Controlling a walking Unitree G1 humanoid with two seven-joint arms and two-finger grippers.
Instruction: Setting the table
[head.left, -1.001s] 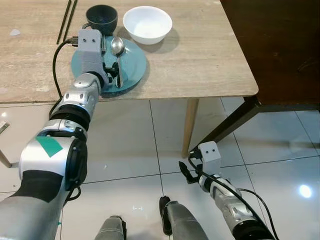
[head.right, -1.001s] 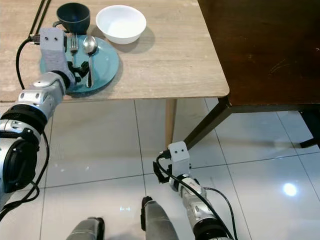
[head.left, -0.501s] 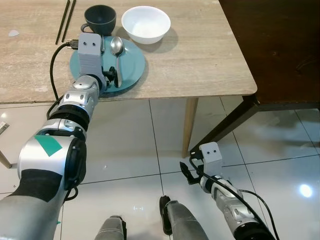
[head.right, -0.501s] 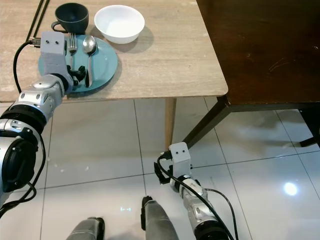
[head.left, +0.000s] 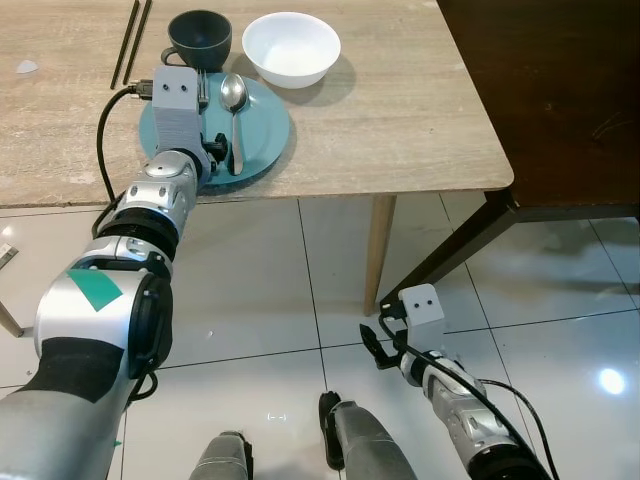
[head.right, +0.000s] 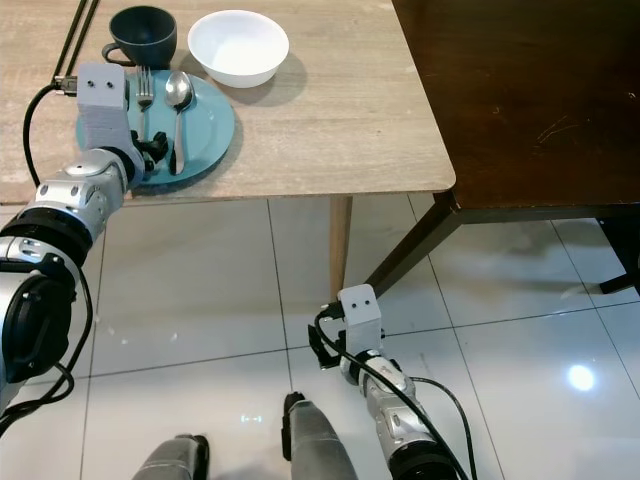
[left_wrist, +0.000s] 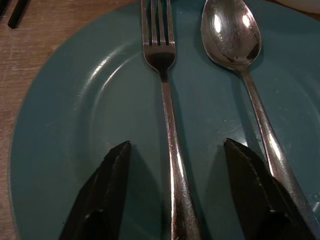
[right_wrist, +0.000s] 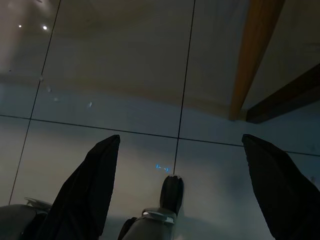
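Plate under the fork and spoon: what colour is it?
Teal, a blue-green; the plate shows best in the left wrist view.

1. The head views are bright, evenly lit and sharp, with no motion blur.
2. The glossy floor tiles (head.left: 250, 290) carry a round glare spot at the lower right and small light specks near the bottom.
3. The white bowl (head.left: 292, 47) casts a soft shadow to its right on the pale desk (head.left: 400, 110).
4. The dark wooden table (head.left: 560, 90) reads nearly black, with little surface detail.
5. The left wrist view is dim and warm; the spoon (left_wrist: 235, 40) and fork (left_wrist: 162, 65) show bright highlights on the teal plate (left_wrist: 65, 150), and the near black fingers (left_wrist: 100, 200) are soft-focused.
6. The right wrist view is dark and shaded, with faint light points at its upper corner.
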